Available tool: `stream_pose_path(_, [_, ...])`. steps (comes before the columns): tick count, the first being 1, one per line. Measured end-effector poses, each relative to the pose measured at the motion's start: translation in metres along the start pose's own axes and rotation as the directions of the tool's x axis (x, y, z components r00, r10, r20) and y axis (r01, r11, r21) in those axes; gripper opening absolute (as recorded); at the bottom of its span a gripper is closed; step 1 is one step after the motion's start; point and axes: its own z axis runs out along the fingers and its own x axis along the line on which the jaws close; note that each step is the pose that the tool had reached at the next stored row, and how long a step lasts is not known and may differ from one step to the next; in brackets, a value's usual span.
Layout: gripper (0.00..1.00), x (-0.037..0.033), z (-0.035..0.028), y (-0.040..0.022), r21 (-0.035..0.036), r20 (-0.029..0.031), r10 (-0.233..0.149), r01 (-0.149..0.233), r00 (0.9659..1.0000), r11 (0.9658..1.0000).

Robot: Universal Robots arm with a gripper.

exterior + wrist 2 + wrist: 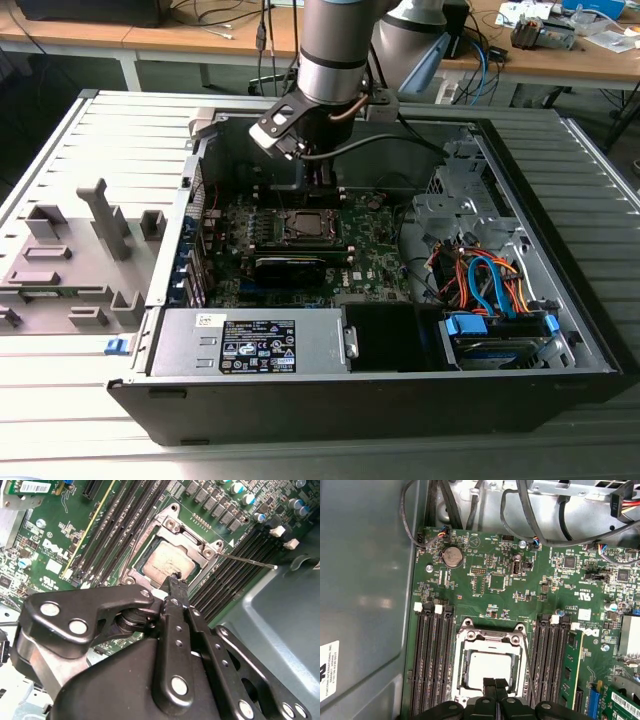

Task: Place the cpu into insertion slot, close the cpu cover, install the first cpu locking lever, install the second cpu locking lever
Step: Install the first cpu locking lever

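You have one cpu (pixel 488 664) seated in the one insertion slot (pixel 465 674), with the one cpu cover (pixel 490 639) flat around it. One locking lever (pixel 247 561) juts out beside it. Your one tool (pixel 495 684) is clenched empty, tips over the cpu's edge.

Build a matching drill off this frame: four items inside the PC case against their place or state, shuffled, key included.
1. cpu
2. cpu cover
3. gripper
4. coin cell battery

A. round and silver, on the green motherboard
B. jaws shut, tips at the cover's edge
C. lying flat, framing the chip
D. seated, showing through the frame's window

Pairs: 1-D, 2-C, 3-B, 4-A
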Motion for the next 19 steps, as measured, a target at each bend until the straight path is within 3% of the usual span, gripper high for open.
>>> stream_pose_path(6, [0.11,0.0001,0.0,0.0,-0.0012,0.0041,-0.078,0.078,0.997,0.997])
stream_pose_path(19, [0.11,0.0001,0.0001,0.0,-0.0019,0.0083,-0.147,0.147,0.9891,0.9891])
